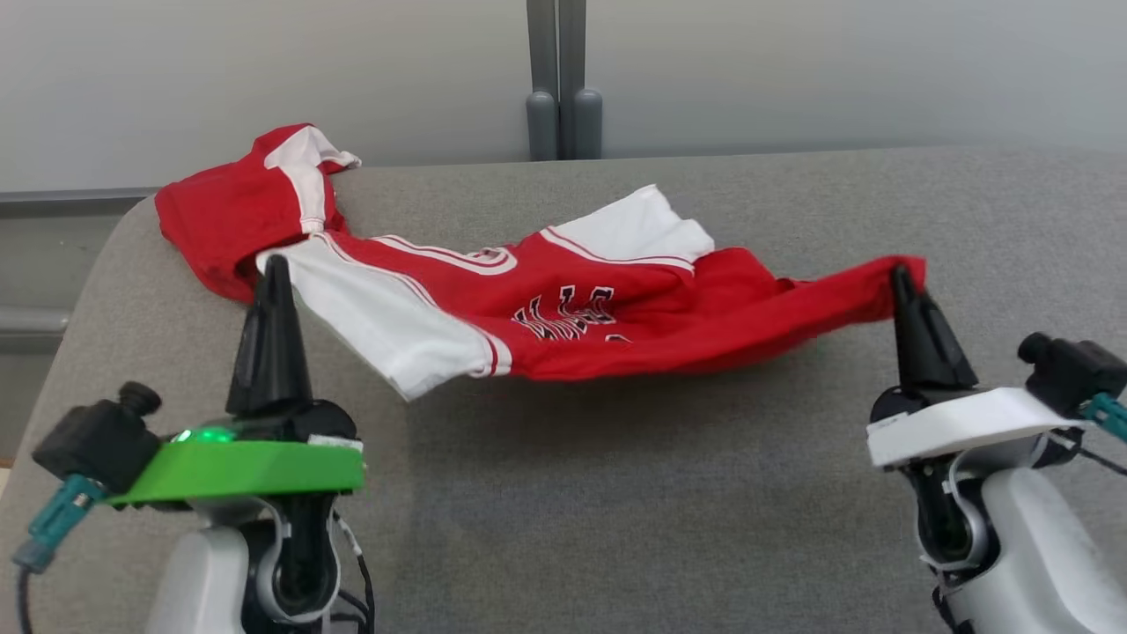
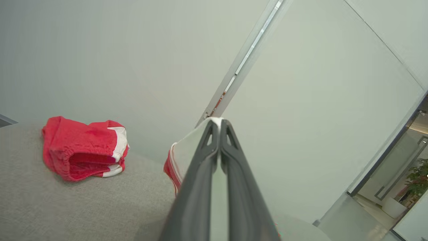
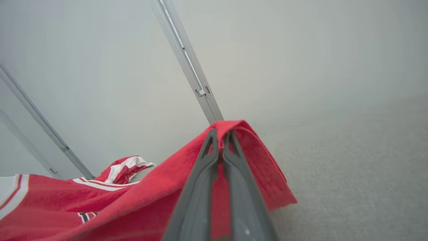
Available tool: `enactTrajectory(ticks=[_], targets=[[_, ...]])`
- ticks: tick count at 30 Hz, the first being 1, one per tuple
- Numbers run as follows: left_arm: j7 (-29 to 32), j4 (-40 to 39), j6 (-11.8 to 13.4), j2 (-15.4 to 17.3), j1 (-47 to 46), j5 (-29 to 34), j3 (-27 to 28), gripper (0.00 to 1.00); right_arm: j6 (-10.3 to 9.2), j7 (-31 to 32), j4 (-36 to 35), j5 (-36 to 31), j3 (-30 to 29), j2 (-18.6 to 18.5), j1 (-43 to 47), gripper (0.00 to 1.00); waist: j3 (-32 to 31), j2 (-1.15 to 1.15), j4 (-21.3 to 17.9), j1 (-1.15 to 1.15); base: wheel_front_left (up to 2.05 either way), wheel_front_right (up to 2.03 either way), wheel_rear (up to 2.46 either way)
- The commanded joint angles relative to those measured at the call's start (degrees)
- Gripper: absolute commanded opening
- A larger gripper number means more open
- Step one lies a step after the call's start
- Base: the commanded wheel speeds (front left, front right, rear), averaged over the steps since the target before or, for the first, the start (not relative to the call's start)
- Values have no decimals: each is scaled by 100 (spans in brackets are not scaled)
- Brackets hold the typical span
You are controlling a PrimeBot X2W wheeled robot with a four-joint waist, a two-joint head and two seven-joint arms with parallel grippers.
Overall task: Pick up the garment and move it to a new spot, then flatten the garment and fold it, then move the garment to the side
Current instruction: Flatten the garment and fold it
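Head view, table: grey, cloth-covered, with a rounded far-left corner; it spans most of the picture.
Wall: pale and plain, behind the table, with a grey double post at its middle.
Garment: red with white panels and stripes, stretched crosswise over the far half of the table between the two grippers; its middle sags and casts a shadow on the cloth below.
Separate garment: a red and white bundle lying on the table's far-left corner, beyond the left gripper; the left wrist view shows it resting on the surface.
Sleeve: white, hanging down just right of the left gripper.
Left gripper: fingers pressed together, pinching a white edge of the garment; the left wrist view shows the tips clamped on that white cloth.
Right gripper: fingers pressed together on the garment's red right corner; in the right wrist view the red cloth drapes over the clamped tips.
Lettering: black and white, on the red middle, partly hidden by a fold.
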Motion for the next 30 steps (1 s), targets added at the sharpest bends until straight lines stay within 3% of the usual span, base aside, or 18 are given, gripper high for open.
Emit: enactTrajectory(ticks=[1,7,18,24,30], targets=[[47,-216,-47,-29,-190,-328,79,0,2,34,-338,115,-39,-142,-48,0,-51,0,-116,0,0,0,0],[298,-1357,32,3,-715,-792,208,0,2,311,-1986,378,-336,-390,54,0,-81,0,-330,0,0,0,0],[1055,-3392,389,478,-1570,-494,269,0,2,1152,-4635,406,-1056,-310,391,0,34,0,-746,0,0,0,0],[1514,-3505,480,736,-2117,-361,188,0,2,1512,-5096,76,-1252,-142,244,0,384,0,-860,0,0,0,0],[1820,-2544,443,909,-3032,-312,172,0,2,1599,-4400,-292,-1077,-274,-607,0,1064,0,-829,0,0,0,0]])
